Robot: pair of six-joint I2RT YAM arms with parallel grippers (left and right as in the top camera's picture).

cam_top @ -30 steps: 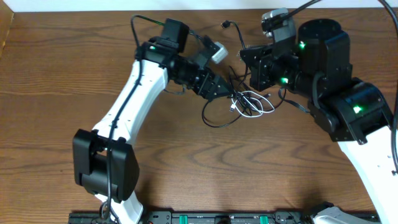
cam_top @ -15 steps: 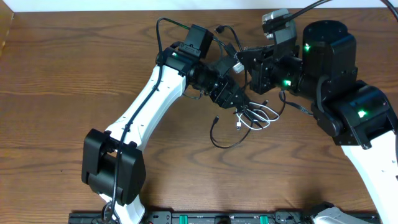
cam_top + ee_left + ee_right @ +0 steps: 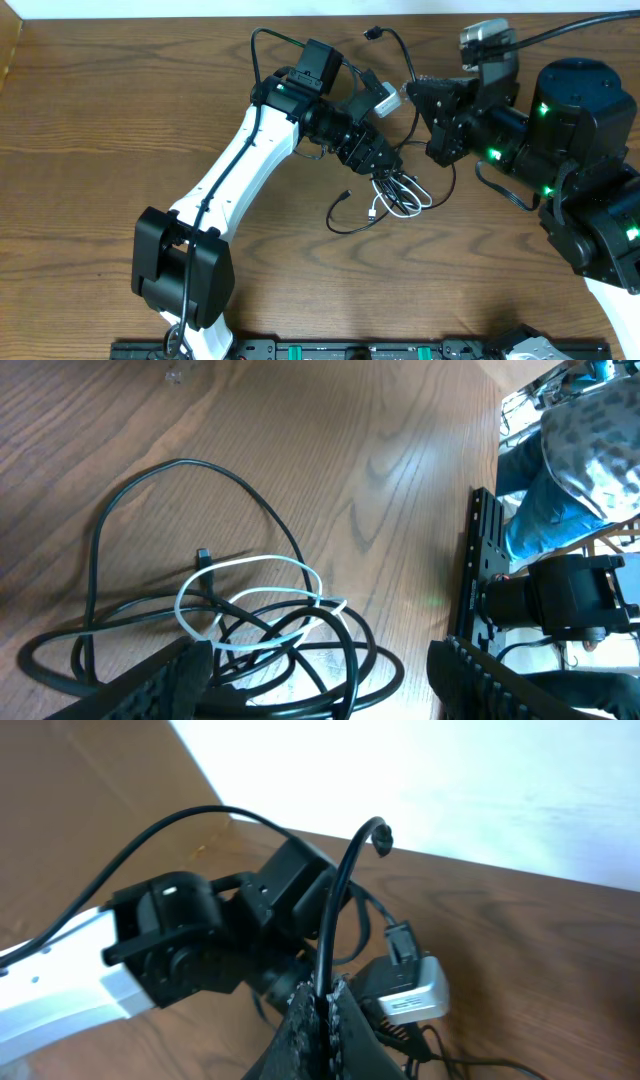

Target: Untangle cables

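Observation:
The cables [image 3: 400, 192] hang as a small tangle of black and white loops above the wooden table between the two arms. Seen from the left wrist, a white cable [image 3: 250, 565] winds through black loops [image 3: 300, 640]. My left gripper [image 3: 388, 168] is open at the tangle, and its fingers [image 3: 170, 680] straddle the loops [image 3: 320, 690]. My right gripper [image 3: 413, 85] is shut on one black cable [image 3: 345, 890], which rises from the pinched fingertips [image 3: 325, 995] to a plug end [image 3: 380, 838]. That plug end [image 3: 373, 33] hangs near the table's back edge.
A black loop with a small plug [image 3: 345, 195] trails left of the tangle. A black rail [image 3: 350, 350] runs along the table's front edge. The left arm's silver wrist camera [image 3: 410, 990] sits close to my right fingers. A white wall borders the back.
My left arm swung right onto the tangle and then held still, still open. My right arm shifted right, drawing its black cable along. The tangle moved slightly toward the front edge.

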